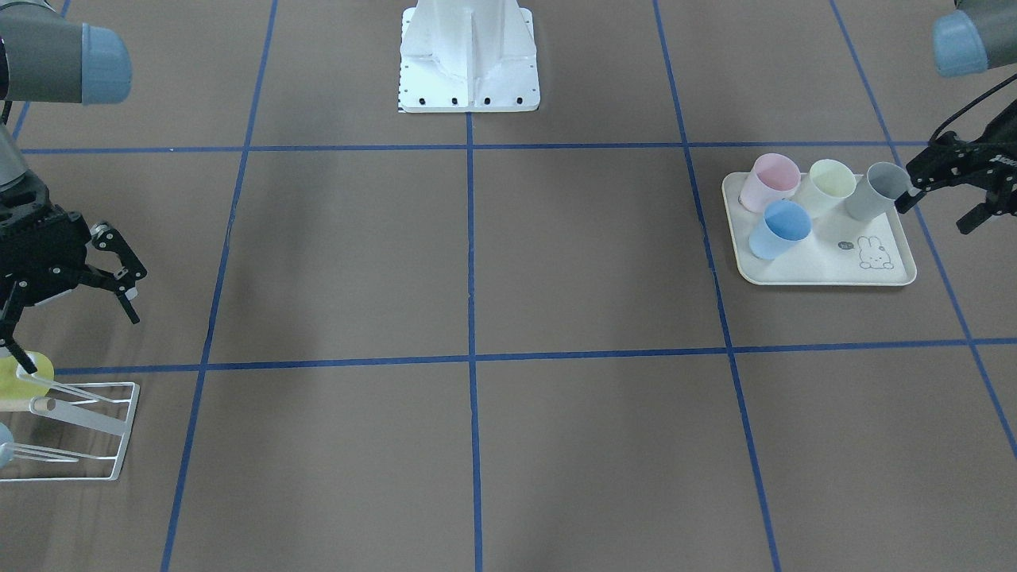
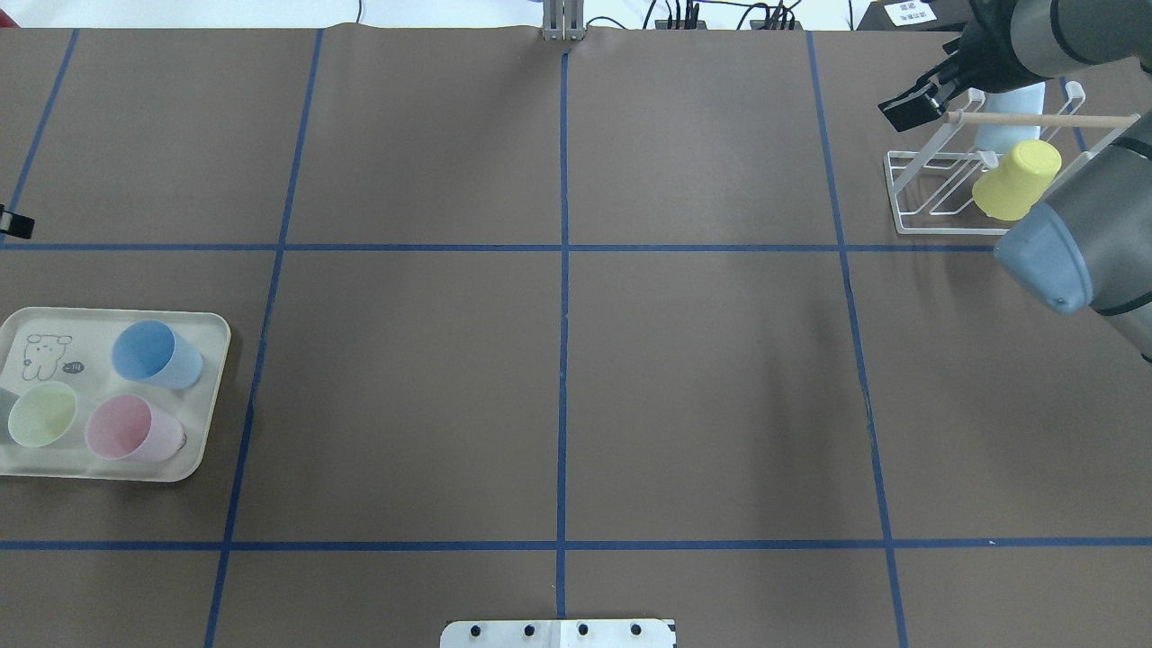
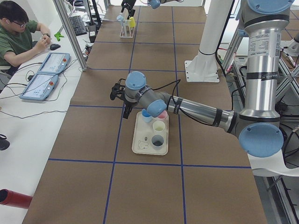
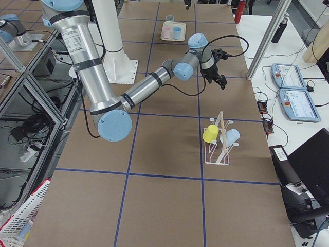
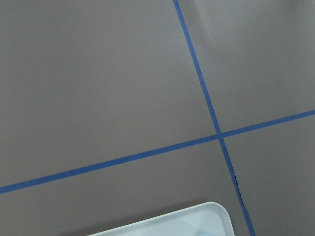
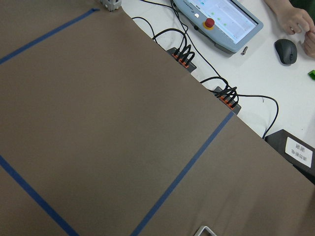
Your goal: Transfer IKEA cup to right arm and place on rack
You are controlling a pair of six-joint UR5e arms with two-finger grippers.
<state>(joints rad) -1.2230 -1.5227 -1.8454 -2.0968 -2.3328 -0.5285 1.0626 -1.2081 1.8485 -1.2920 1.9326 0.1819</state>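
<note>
1. Done so far: the rack [image 2: 918, 193] at the counter's [image 2: 702, 378] far right carries two cups, a yellow cup [image 2: 1017, 178] and a pale blue cup [image 2: 1012, 126].
2. Left to do: four IKEA cups sit on the tray [image 1: 826, 278]: pink cup [image 1: 769, 181], cream cup [image 1: 830, 184], grey cup [image 1: 874, 191], blue cup [image 1: 780, 229]. None is lifted.
3. Left pincer [image 1: 936, 216]: jaws wide and empty, near the grey cup. It is probably approaching for the next pick-up.
4. Right pincer [image 1: 79, 338]: jaws wide, empty, above the rack. No hand-over under way.
5. Views: overhead shows the rack's full load, but only a sliver of the left pincer. Front-facing shows both pincers spread and crops the rack. Left wrist shows only a tray corner and bare counter, no cup.
</note>
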